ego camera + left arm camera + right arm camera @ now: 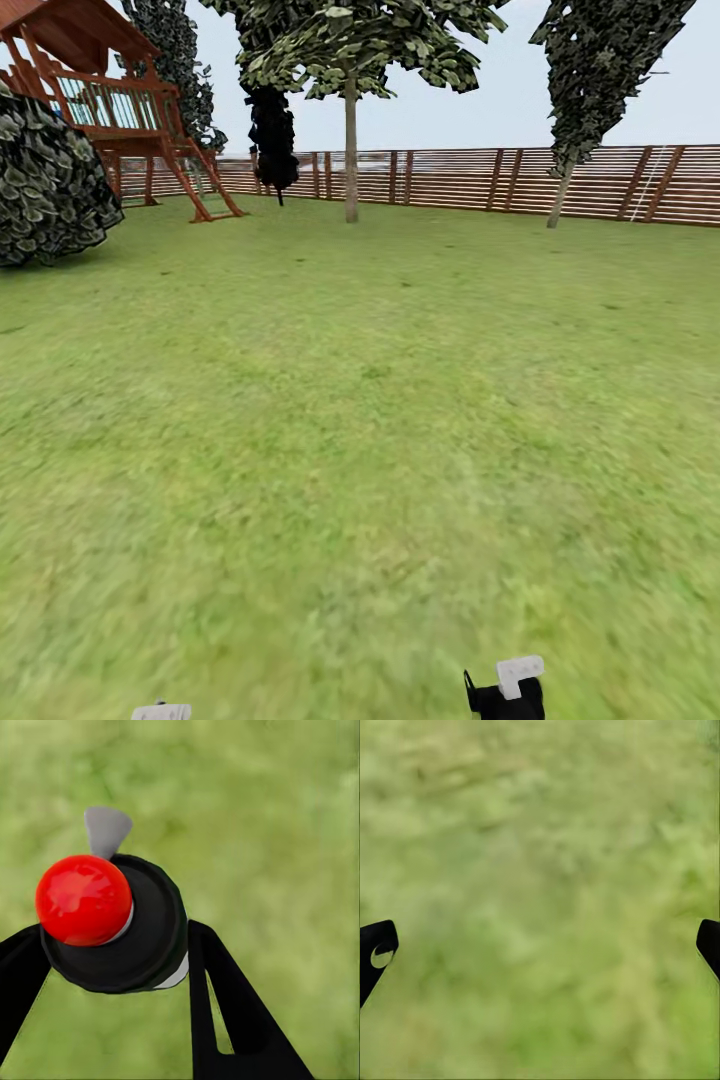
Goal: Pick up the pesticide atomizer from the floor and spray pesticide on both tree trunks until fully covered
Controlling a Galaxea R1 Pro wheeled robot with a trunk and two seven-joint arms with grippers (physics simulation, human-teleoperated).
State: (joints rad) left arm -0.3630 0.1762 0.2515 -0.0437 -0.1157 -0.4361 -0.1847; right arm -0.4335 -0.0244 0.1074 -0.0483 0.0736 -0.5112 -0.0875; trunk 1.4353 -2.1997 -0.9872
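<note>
Pesticide atomizer point(112, 922): clamped between the left gripper point(112, 960) fingers, red knob facing the wrist camera, grey nozzle tip jutting past the black body.
Left gripper state: clenched on the bottle, dark fingers pressed against both its sides.
Right gripper point(540, 945): released, black fingertips spread wide, grass between them.
Lawn point(360, 420): green grass beneath both grippers.
Tree trunk point(351, 160): far beyond the atomizer, slim and pale, before the slatted fence point(560, 180).
Playhouse point(120, 110): left of that trunk, beside a dark leafy bush point(45, 190).
</note>
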